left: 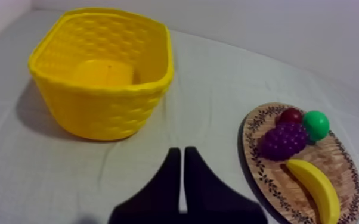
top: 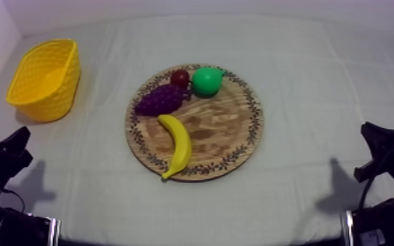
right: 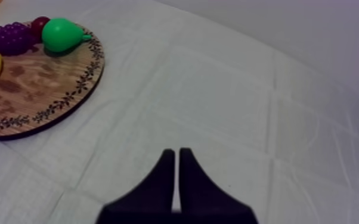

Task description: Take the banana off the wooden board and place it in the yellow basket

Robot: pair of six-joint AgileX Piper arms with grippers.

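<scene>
L gripper (left: 181,152) and R gripper (right: 177,154) sit at 9 and 3 o'clock of the table (top: 317,78), fingers together on nothing. Banana (top: 177,145) lies at approx 7 o'clock on wooden board (top: 229,137); yellow basket (top: 59,98) is well off at 10 o'clock. Nothing done yet: grasp, carry, drop remain.

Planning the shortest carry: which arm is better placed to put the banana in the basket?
Left, likely. The banana lies left of centre on the wooden board, and the yellow basket stands far left, that arm's side. Left gripper and right gripper are shut on nothing.
</scene>
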